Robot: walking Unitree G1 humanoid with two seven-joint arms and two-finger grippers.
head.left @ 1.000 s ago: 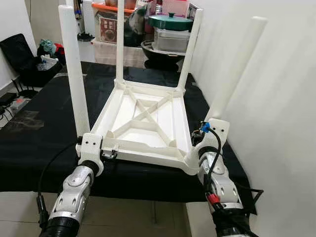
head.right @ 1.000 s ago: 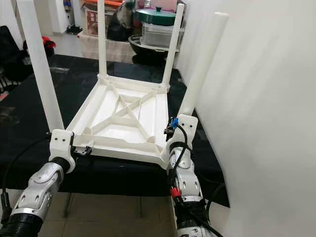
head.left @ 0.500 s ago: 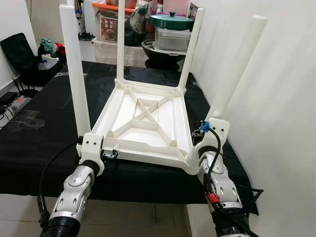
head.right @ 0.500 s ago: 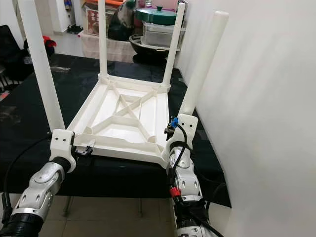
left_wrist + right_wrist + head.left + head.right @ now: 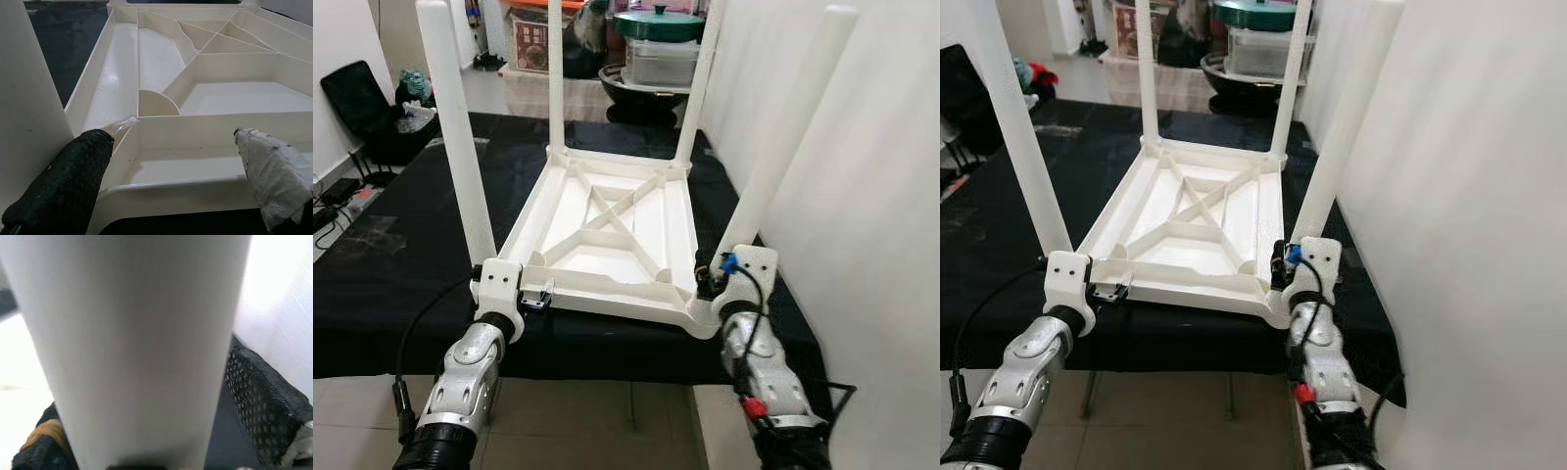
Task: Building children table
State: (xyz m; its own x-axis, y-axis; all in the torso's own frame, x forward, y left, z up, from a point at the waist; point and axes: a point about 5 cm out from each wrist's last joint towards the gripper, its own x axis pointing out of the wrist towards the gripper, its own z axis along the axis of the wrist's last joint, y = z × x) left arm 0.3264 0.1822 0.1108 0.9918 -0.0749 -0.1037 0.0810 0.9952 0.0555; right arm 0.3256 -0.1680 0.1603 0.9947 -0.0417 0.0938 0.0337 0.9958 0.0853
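Hands are seen at the bottom of the frame: the left hand (image 5: pixel 171 161) is spread across the near rim, and the right hand (image 5: pixel 146 431) is pressed around the near right leg (image 5: pixel 783 127). The upturned children table (image 5: pixel 607 230) lies mid-frame on a black-covered tabletop (image 5: pixel 401 264), judged light, stiff and slippery, best held at its ribbed corners. Leg tops are cut off at the upper edge, and far clutter (image 5: pixel 656 49) is hard to make out.

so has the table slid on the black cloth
No. The table keeps its near edge just as far back from the cloth's front edge; the whole picture shifted, so the camera moved.
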